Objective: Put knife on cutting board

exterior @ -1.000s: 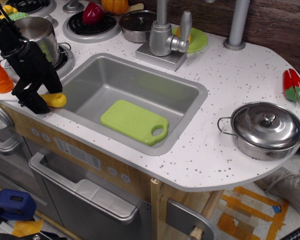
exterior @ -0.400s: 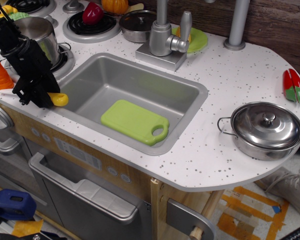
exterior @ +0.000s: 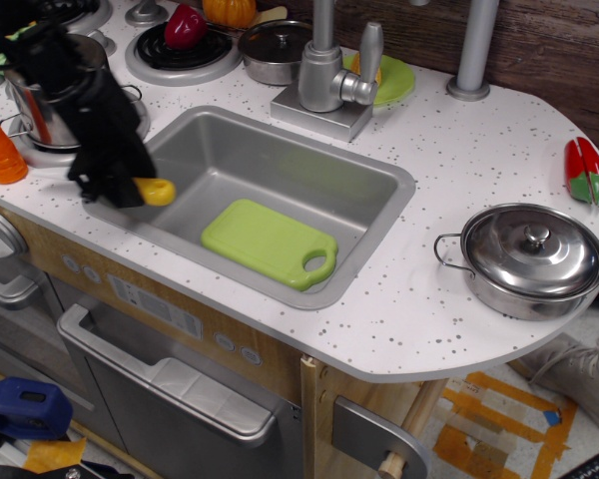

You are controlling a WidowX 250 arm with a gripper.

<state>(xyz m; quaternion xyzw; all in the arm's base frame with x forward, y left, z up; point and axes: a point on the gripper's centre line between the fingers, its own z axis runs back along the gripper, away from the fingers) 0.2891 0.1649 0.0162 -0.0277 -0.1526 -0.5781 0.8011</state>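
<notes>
The gripper (exterior: 120, 188) (clamped on the knife (exterior: 156, 191)) has lifted and swung toward the board (exterior: 265, 240); transport underway.

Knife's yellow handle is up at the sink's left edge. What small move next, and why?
Probably carry it rightward and toward the camera over the sink: the black end effector holds the yellow-handled toy knife above the basin's left rim, and the lime-green plastic cutting board lies on the sink floor beyond it.
</notes>
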